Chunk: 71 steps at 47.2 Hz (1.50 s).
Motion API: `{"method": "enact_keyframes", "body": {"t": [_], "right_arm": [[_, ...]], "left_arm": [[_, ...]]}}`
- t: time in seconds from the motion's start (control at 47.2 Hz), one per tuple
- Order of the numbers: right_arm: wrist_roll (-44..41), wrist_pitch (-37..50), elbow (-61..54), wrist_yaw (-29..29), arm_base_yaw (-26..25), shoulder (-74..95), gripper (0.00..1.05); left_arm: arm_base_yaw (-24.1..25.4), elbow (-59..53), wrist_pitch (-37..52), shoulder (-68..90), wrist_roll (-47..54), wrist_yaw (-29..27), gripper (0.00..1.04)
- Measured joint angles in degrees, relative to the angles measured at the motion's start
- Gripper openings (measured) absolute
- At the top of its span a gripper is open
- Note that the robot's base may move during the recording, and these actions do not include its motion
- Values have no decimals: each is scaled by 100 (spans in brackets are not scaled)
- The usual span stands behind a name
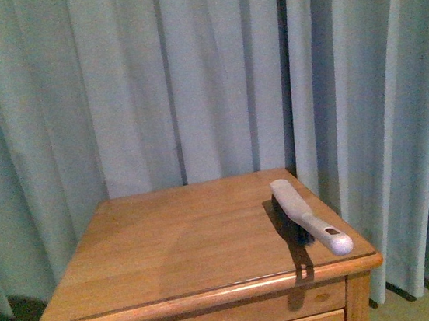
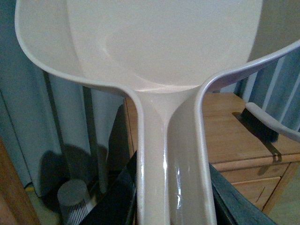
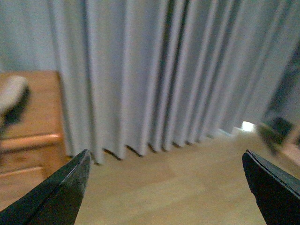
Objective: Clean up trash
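Observation:
The crumpled white tissue wad is not in any view. My left gripper (image 2: 173, 197) is shut on the handle of the beige plastic dustpan (image 2: 159, 42), whose scoop fills the left wrist view beside the wooden nightstand (image 2: 234, 136). My right gripper (image 3: 166, 180) is open and empty above the bare floor, to the right of the nightstand (image 3: 33, 136). Neither arm shows in the front view. A hand brush (image 1: 309, 215) with a pale handle and dark bristles lies on the right side of the nightstand top (image 1: 185, 242); it also shows in the left wrist view (image 2: 269, 123) and, blurred, in the right wrist view (image 3: 11, 101).
Grey-blue curtains (image 1: 189, 77) hang behind and beside the nightstand. A small grey ribbed bin (image 2: 75, 204) stands on the floor left of the nightstand. The right wrist view is motion-blurred; dark objects (image 3: 276, 129) sit on the floor far off.

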Motion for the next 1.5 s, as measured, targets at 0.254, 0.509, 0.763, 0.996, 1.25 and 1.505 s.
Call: {"method": "enact_keyframes", "body": {"t": [0.254, 0.509, 0.763, 0.996, 1.25, 1.505], "right_arm": [[-144, 848, 337, 841, 273, 1716, 97], [1010, 835, 2699, -61, 501, 5090, 97], [2382, -601, 5532, -531, 1224, 7871, 97], [3460, -1622, 7093, -826, 1744, 9479, 97], [3869, -2020, 7678, -907, 1777, 10299, 97], [3864, -1897, 7928, -1110, 1779, 10859, 97]], "left_arm": [[15, -39, -48, -101, -153, 7, 26], [15, -39, -48, -107, -168, 4, 26], [15, -39, -48, -107, -188, 4, 26], [15, -42, -48, -107, -201, 7, 26], [15, -42, -48, -107, -205, 4, 26], [15, -42, -48, -107, -205, 7, 26]]}}
